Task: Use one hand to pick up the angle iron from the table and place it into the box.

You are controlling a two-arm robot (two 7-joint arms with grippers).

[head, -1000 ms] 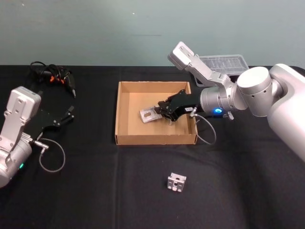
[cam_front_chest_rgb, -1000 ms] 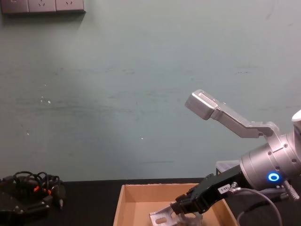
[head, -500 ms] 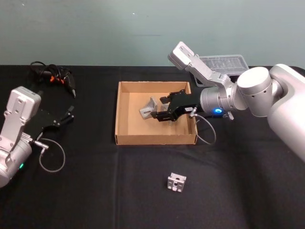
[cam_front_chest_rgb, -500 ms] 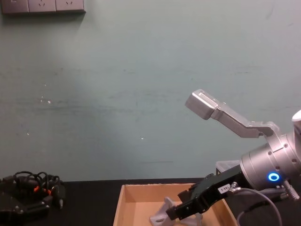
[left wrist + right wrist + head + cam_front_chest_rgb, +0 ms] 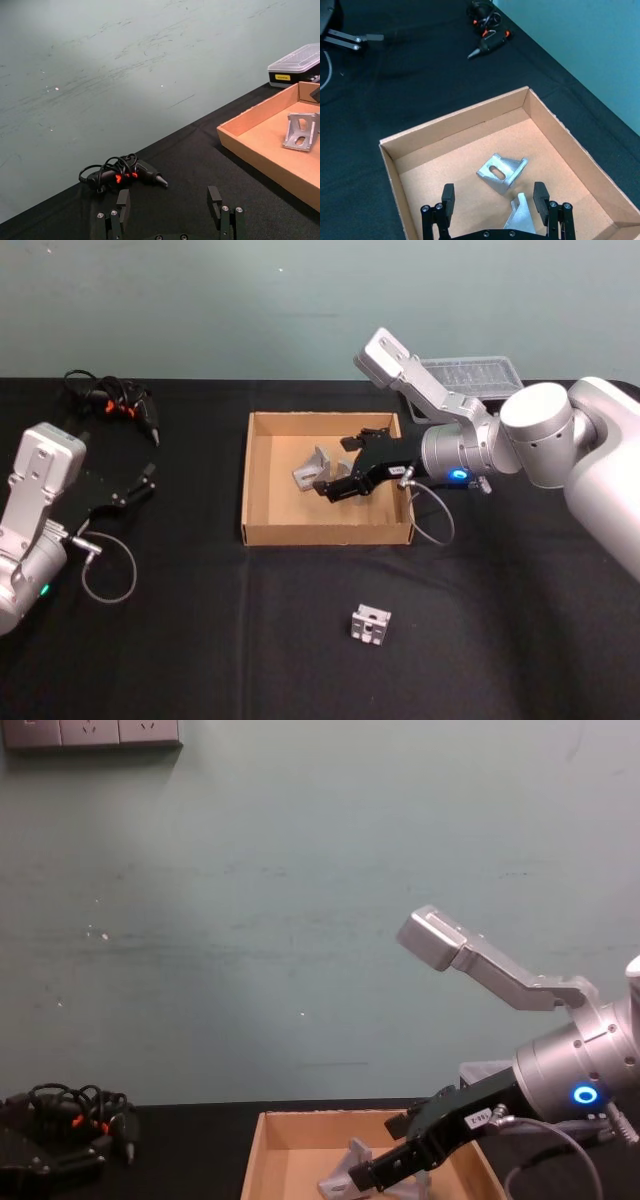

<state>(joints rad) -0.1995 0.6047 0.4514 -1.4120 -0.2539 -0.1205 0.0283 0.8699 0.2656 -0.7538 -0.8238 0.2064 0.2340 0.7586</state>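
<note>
Matte black table (image 5: 200, 640); tan cardboard box (image 5: 330, 532) holds slotted metal angle iron (image 5: 308, 472); right claw (image 5: 337, 467) spread above; left claw (image 5: 135, 485) parked, apart.

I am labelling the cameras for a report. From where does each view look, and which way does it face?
Head view: high, facing forward and down onto the table and box; left gripper and right gripper show.
Chest view: lower, facing forward across the box to the wall; the right gripper shows.
Left wrist view: low over the table, facing the wall; the left gripper shows.
Right wrist view: above the box, facing down into it; the right gripper shows.
Shared: both wrist views show the boxed angle iron.
</note>
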